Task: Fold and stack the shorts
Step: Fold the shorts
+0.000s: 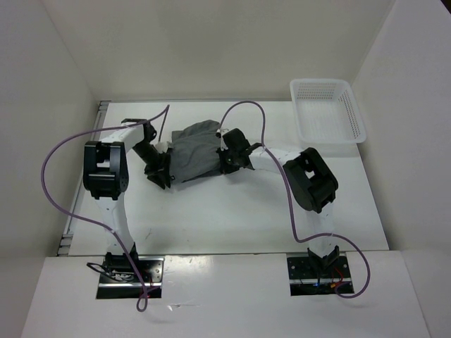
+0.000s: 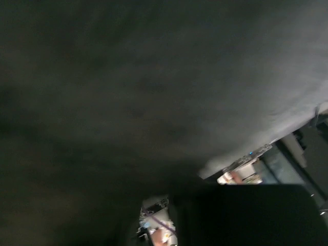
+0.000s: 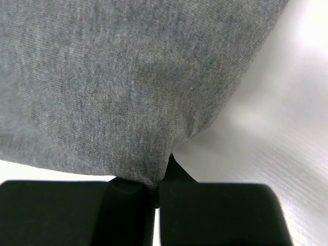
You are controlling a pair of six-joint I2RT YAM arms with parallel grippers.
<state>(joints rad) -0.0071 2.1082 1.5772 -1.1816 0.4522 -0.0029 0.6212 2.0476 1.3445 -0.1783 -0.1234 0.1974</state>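
Right tool [image 1: 227, 159] pinches a fold at the right edge of the grey shorts [image 1: 197, 151], which lie bunched between the two tools at the desk's [image 1: 232, 211] far middle. Left tool [image 1: 161, 174] meets their left edge. Cloth fills its wrist view, so whether it grips cannot be told.

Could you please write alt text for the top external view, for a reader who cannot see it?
Grey shorts lie bunched at mid-table, the left gripper at their left edge and the right gripper at their right edge. A white mesh basket sits far right.
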